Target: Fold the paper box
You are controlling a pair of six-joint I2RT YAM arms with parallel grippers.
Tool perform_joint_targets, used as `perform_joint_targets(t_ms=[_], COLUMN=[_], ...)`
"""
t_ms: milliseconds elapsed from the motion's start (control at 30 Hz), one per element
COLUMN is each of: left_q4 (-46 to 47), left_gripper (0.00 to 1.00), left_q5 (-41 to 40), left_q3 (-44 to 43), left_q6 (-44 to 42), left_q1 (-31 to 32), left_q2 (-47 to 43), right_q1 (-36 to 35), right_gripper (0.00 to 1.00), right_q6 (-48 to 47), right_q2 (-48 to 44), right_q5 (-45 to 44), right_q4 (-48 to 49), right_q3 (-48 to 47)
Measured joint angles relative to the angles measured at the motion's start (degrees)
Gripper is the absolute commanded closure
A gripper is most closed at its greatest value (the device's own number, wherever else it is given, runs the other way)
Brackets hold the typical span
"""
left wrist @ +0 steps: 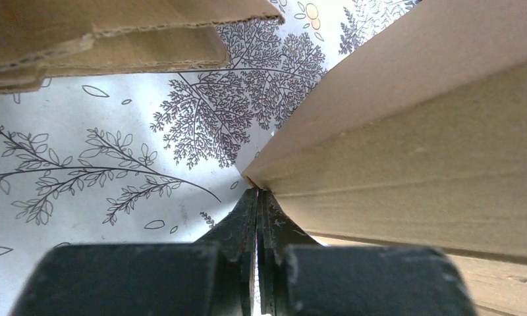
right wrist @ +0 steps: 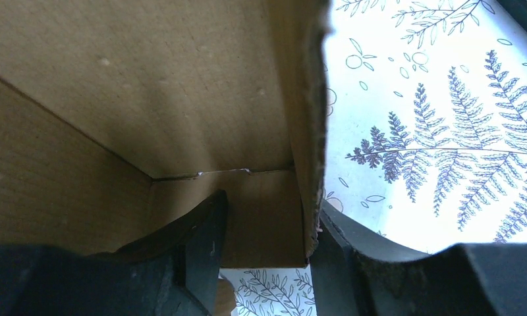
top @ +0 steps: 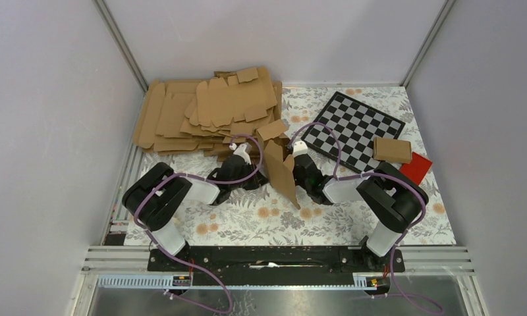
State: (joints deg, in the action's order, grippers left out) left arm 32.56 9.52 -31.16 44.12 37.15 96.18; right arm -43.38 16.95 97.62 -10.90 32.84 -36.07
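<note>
The paper box (top: 282, 172) is found in the middle of the table (top: 248, 227). It is partly folded and stands up on its edge between the two arms. It is seen just in front of the pile of brown card sheets (top: 208, 112) at the back left.

The left tool (left wrist: 257, 196) is shut tight, with its tips pressed together right at a corner of the box. Whether a bit of card is pinched there cannot be told.

The right tool (right wrist: 271, 214) is held partly open around one side wall of the box (one finger inside, one outside). The wall is not squeezed, as a gap is seen between it and the inside finger (right wrist: 205, 227).

At the back right of the table a checkered board (top: 356, 128) is laid flat. A small brown box (top: 391, 149) is set on its right corner. A red block (top: 416, 168) is seen just beside that box.
</note>
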Motion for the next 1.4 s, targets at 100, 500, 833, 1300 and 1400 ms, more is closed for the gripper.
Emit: perform_joint_targets(t_ms=[100, 500, 833, 1300, 1400], left_q4=[-1.31, -9.53, -13.51, -17.11, -17.57], left_gripper=[1.00, 0.88, 0.38, 0.38, 0.38], left_q5=[-0.81, -9.49, -9.66, -8.92, -8.24], left_q3=[0.00, 3.67, 4.96, 4.92, 4.92], left_q6=[-0.68, -7.89, -11.82, -11.78, -10.99], left_q1=[0.20, 0.33, 0.33, 0.33, 0.50], left_q2=[-1.01, -25.38, -35.47, -38.88, -39.50], right_q1=[-0.02, -0.90, -0.96, -0.98, -1.01], right_gripper=[0.47, 0.29, 0.03, 0.06, 0.09], right_q6=[0.42, 1.79, 2.10, -1.01, -2.12], right_q2=[-0.20, -2.75, -5.42, -18.32, -23.23], right_q5=[-0.04, 0.50, 1.20, -2.40, -3.19], right_q4=[-0.39, -0.63, -0.02, -4.07, -4.07], right_q3=[0.00, 2.29, 4.79, 7.50, 8.46])
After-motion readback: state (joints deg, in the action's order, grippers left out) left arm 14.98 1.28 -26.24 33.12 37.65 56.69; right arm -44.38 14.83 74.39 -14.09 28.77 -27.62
